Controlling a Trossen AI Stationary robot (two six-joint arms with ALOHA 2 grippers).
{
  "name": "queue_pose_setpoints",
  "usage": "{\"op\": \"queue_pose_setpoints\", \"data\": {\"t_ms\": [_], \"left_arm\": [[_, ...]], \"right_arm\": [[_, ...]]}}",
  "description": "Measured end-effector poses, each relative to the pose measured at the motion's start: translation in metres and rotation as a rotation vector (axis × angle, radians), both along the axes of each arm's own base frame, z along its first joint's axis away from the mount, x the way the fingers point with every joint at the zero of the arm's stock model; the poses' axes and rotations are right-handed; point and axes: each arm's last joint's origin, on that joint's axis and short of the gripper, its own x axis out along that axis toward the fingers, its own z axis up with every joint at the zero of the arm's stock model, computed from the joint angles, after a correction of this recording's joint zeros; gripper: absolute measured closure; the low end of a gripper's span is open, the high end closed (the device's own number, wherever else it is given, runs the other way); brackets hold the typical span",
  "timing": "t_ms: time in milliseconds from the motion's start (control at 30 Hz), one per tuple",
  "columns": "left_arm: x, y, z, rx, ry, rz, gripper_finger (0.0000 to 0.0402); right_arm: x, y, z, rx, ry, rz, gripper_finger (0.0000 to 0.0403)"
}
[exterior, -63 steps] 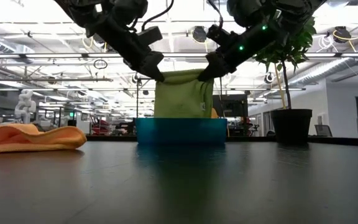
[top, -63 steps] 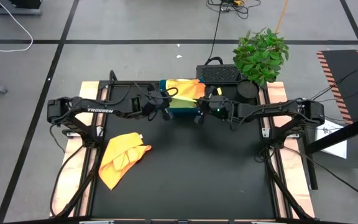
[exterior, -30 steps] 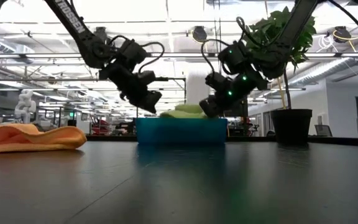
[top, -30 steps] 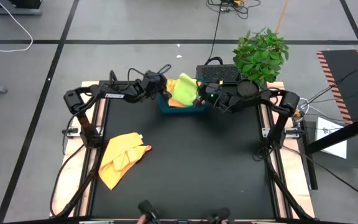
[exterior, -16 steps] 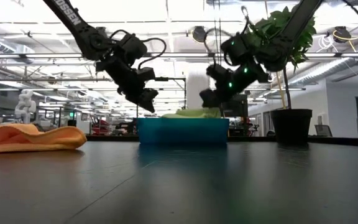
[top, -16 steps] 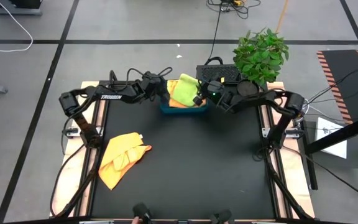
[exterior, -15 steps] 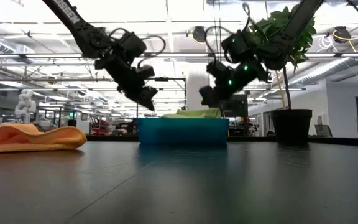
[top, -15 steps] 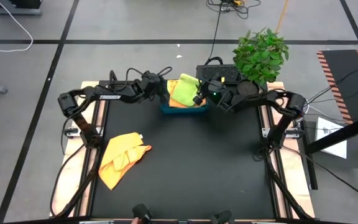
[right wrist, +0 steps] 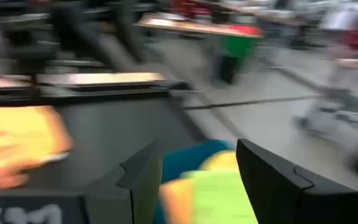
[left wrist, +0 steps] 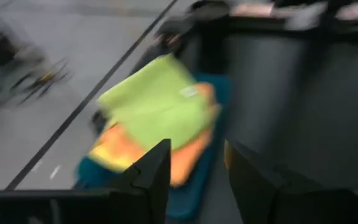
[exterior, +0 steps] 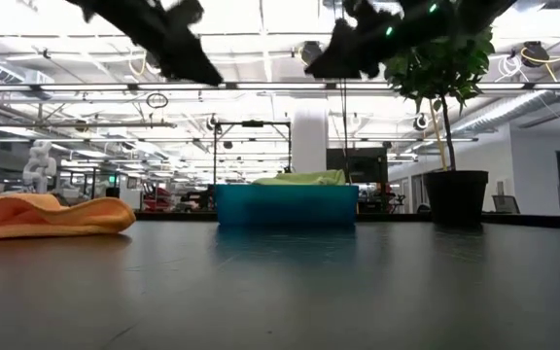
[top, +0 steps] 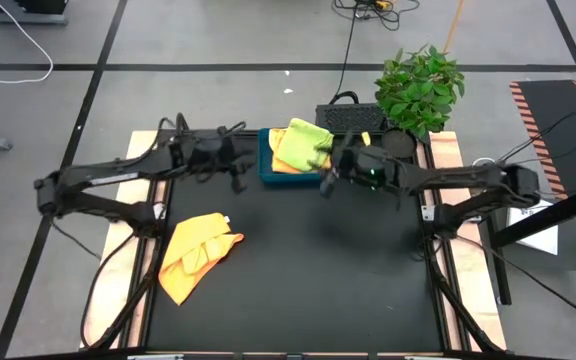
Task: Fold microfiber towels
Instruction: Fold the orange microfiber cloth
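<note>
A folded lime green towel (top: 303, 145) lies on top of an orange towel (left wrist: 126, 149) in the blue tray (top: 266, 170) at the table's far middle. A crumpled orange towel (top: 196, 255) lies on the black table at the left. My left gripper (top: 236, 172) hangs open in the air just left of the tray. My right gripper (top: 326, 183) hangs open just near and right of it. In the wrist views nothing is between the left fingers (left wrist: 157, 171) or the right fingers (right wrist: 272, 180). Both are high above the tray (exterior: 285, 206) in the low view.
A potted plant (top: 418, 85) stands at the far right corner, its black pot (exterior: 458, 199) right of the tray. A black box (top: 353, 118) sits behind the tray. The near half of the black table top (top: 298, 290) is bare except for the crumpled orange towel at the left.
Both grippers have let go of the lime green towel, which now lies flat on the stack in the tray. They have risen well above the tray and drawn back toward the table's near edge, tipping up toward level.
</note>
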Motion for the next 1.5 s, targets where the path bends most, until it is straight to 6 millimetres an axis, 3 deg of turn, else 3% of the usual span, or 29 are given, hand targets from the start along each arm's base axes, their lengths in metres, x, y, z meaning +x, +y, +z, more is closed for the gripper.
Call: {"op": "queue_pose_setpoints", "data": {"t_ms": [200, 367, 500, 700, 933, 1200, 1300, 1400, 1500], "left_arm": [[-0.024, -0.059, -0.001, -0.050, -0.137, -0.204, 0.0293], [-0.037, -0.103, -0.042, -0.070, -0.293, -0.348, 0.0308], [-0.049, -0.120, -0.074, -0.069, -0.428, -0.360, 0.0309], [-0.066, -0.128, -0.108, -0.088, -0.582, -0.323, 0.0309], [-0.068, -0.132, -0.132, -0.145, -0.494, -0.304, 0.0309], [-0.062, -0.142, -0.153, -0.170, -0.355, -0.329, 0.0309], [-0.056, -0.149, -0.149, -0.184, -0.281, -0.389, 0.0309], [-0.047, -0.159, -0.140, -0.171, -0.067, -0.406, 0.0309], [-0.037, -0.167, -0.119, -0.143, 0.125, -0.329, 0.0309]], "right_arm": [[0.002, 0.060, -0.011, 0.039, 0.025, 0.248, 0.0219], [0.000, 0.098, -0.034, 0.071, 0.072, 0.372, 0.0228], [-0.003, 0.121, -0.058, 0.128, 0.033, 0.438, 0.0232], [-0.011, 0.146, -0.117, 0.204, 0.090, 0.506, 0.0232], [-0.014, 0.166, -0.168, 0.298, 0.136, 0.536, 0.0232], [-0.015, 0.184, -0.185, 0.323, 0.081, 0.595, 0.0232], [-0.014, 0.185, -0.183, 0.323, 0.053, 0.603, 0.0232], [-0.013, 0.185, -0.180, 0.309, 0.019, 0.609, 0.0232], [-0.012, 0.185, -0.177, 0.287, -0.014, 0.620, 0.0232]]}}
